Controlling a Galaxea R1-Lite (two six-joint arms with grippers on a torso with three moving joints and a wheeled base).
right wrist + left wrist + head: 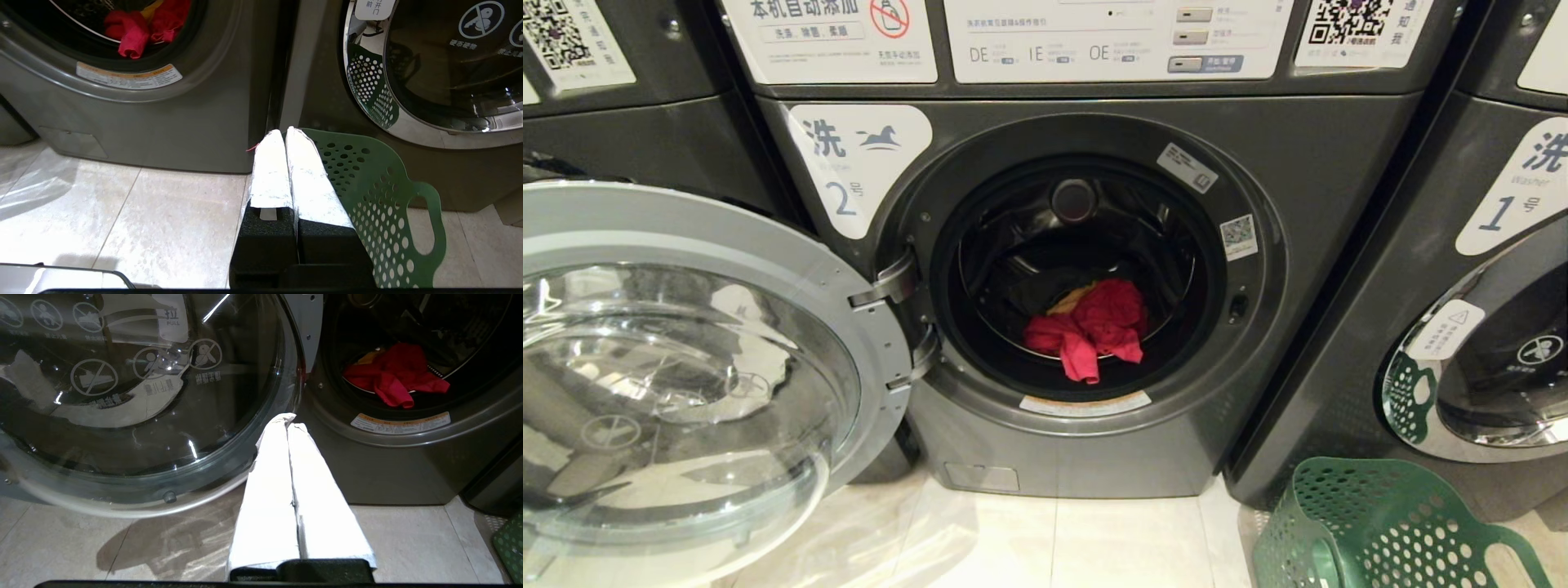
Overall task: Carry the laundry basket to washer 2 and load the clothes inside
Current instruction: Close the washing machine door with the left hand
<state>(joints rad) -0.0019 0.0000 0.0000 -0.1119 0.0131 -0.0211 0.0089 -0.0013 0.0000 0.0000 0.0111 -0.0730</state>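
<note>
Washer 2 point(1094, 441) stands straight ahead with its round glass door point(670, 367) swung wide open to the left. In its drum lie the clothes point(1094, 327): a red garment with a bit of yellow-orange behind it, also in the wrist views point(396, 375) point(143, 24). The green laundry basket point(1380, 531) sits on the floor at the lower right, in front of washer 1 point(380, 196). Neither arm shows in the head view. My left gripper point(291, 421) is shut and empty, low before the open door. My right gripper point(284, 134) is shut and empty beside the basket.
Washer 1 point(1486, 269) stands to the right with its door closed, the basket mirrored in its chrome ring. Another machine point(621, 122) stands at the left behind the open door. Pale floor tiles point(1054, 547) lie in front of washer 2.
</note>
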